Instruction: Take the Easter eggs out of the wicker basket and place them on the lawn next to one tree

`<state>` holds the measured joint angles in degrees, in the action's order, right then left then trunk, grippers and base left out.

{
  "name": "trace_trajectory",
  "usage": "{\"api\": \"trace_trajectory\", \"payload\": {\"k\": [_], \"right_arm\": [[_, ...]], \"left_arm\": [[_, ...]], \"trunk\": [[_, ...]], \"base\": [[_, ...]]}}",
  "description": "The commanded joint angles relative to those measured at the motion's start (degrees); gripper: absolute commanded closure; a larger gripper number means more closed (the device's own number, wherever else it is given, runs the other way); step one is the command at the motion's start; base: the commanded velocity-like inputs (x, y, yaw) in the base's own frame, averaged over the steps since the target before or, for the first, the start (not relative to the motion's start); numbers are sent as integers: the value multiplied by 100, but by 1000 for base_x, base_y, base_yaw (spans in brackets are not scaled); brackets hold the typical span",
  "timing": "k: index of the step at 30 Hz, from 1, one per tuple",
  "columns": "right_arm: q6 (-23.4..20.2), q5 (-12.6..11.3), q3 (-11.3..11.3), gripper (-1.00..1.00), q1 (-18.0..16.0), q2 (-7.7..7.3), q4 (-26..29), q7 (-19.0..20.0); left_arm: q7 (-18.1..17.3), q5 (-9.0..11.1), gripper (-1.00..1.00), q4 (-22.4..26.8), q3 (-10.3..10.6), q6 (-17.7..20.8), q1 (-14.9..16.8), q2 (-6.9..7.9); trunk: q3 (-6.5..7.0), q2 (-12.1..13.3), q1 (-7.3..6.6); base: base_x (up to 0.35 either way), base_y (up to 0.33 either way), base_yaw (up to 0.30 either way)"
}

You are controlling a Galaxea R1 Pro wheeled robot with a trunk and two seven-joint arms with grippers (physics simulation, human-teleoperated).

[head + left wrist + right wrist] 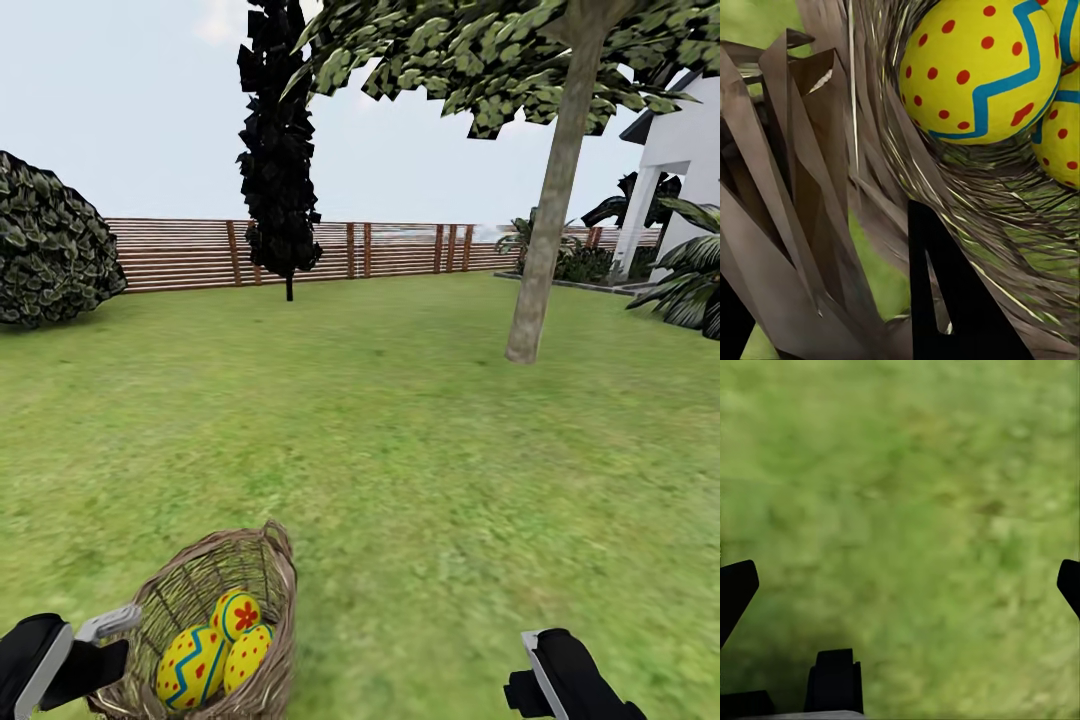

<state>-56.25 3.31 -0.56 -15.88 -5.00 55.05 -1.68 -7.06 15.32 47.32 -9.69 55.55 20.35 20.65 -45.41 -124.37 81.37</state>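
The wicker basket (pixel 215 590) sits low in the head view, tilted, holding the three Easter eggs: one with a blue zigzag (pixel 193 665), one with a red flower (pixel 237 613) and one with red dots (pixel 247 655). My left gripper (pixel 105 640) is at the basket's left rim. In the left wrist view one black finger (pixel 952 300) is inside the basket wall (pixel 817 210) and the gripper (pixel 832 300) is shut on that wall, with a dotted egg (pixel 979 67) close ahead. My right gripper (pixel 535 670) (pixel 900 585) hangs open over the lawn (pixel 420 450). The tree (pixel 545 230) stands ahead to the right.
A dark narrow cypress (pixel 280 150) and a brown slatted fence (pixel 400 250) stand at the far end. A round bush (pixel 50 240) is at the left. A white house (pixel 680 150) and palms (pixel 690 275) are at the right edge. Open grass lies between me and the tree.
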Motion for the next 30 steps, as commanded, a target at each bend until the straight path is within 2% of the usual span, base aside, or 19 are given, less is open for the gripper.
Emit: {"api": "trace_trajectory", "payload": {"k": [1,26,30], "right_arm": [[-26,30,-6,-100,-3,-1,5,10],[-26,22,-6,-100,-3,-10,5,10],[-35,13,2,-100,-3,-10,5,5]], "left_arm": [[-80,-3,100,5,-15,26,4,0],[-96,15,100,11,-34,26,4,9],[-190,19,100,13,-31,26,4,1]], "trunk": [[13,39,-24],[461,1041,-573],[461,1041,-573]], "base": [[0,0,0],[0,0,0],[127,0,0]]}}
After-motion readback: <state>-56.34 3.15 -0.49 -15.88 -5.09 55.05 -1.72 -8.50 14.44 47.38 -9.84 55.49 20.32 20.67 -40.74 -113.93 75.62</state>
